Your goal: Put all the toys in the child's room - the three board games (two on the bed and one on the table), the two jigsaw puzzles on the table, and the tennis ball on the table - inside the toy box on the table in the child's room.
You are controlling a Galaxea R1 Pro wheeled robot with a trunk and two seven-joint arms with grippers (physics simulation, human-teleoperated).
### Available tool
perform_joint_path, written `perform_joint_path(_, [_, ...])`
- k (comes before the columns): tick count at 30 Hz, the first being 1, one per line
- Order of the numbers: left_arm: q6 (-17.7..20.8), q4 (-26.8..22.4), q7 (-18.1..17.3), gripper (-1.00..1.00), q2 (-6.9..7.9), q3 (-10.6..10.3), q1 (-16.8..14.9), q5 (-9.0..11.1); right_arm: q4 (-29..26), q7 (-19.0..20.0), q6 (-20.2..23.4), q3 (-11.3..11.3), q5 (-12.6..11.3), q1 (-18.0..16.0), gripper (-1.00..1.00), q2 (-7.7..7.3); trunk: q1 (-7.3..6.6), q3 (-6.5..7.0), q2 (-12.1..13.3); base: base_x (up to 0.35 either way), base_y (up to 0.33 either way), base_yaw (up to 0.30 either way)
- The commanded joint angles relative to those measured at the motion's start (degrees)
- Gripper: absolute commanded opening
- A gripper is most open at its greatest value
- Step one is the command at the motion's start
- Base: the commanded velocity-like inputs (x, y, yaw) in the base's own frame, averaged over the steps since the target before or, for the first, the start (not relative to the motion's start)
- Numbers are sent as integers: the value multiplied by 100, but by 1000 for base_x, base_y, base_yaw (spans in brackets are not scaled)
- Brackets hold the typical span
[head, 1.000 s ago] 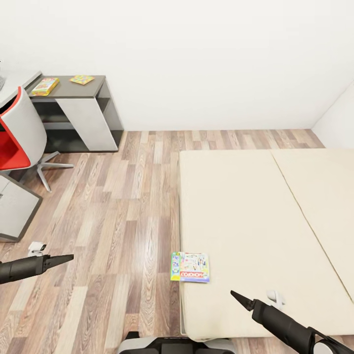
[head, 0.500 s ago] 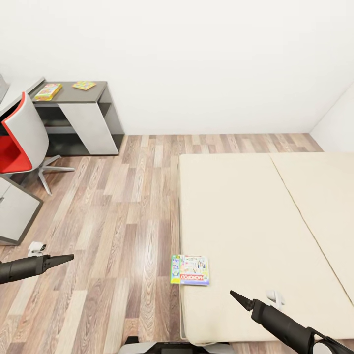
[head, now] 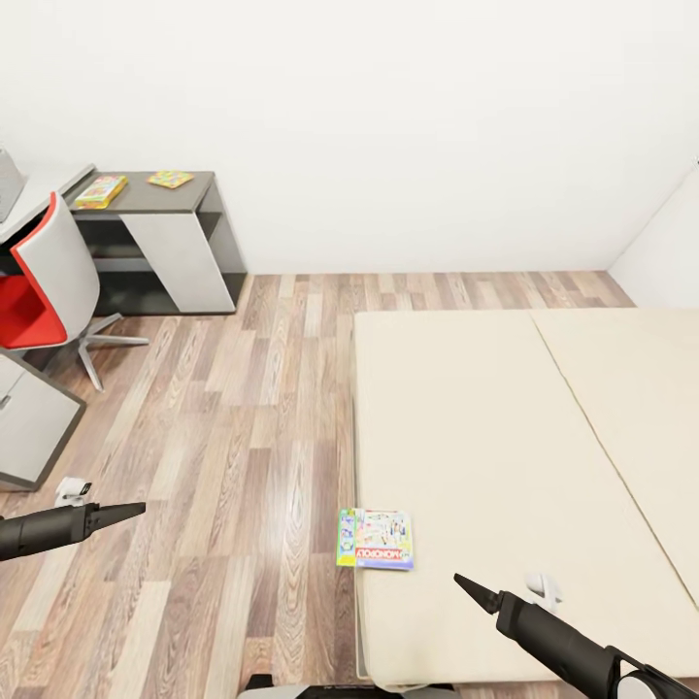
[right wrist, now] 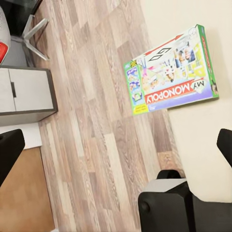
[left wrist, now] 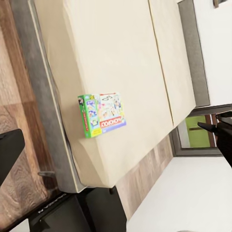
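The long beige mattress bed sits low on the wood-plank floor, and the robot faces its near corner, so the step in hand looks like the approach to the first bed game. Far off by the wall, the dark-grey lower wing of the table carries a yellow-green-red flat game box and a thin mosaic jigsaw square, both untouched.

The white-green-blue flat cardboard board game with a red stripe, printed MONOPOLY, lies flat at the mattress edge, overhanging slightly. Its long axis runs across the bed's edge, green end toward the floor.

Next, the right gripper, nearest, must reach over and close on the overhanging edge. The left gripper hovers over the floor. Both carry nothing, but whether their jaws are parted I cannot tell.
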Motion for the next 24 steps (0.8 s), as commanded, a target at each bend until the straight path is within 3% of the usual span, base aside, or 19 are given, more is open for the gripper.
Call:
perform_joint_path(1, [61, 0, -22, 100, 1, -1, -2, 0, -5, 6, 35, -7, -16, 0, 100, 0, 4, 3, -9, 0, 0, 0])
perform_joint_path(24, [60, 0, -22, 100, -1, -1, -2, -9, -5, 0, 35, -7, -16, 0, 100, 0, 4, 215, -9, 0, 0, 0])
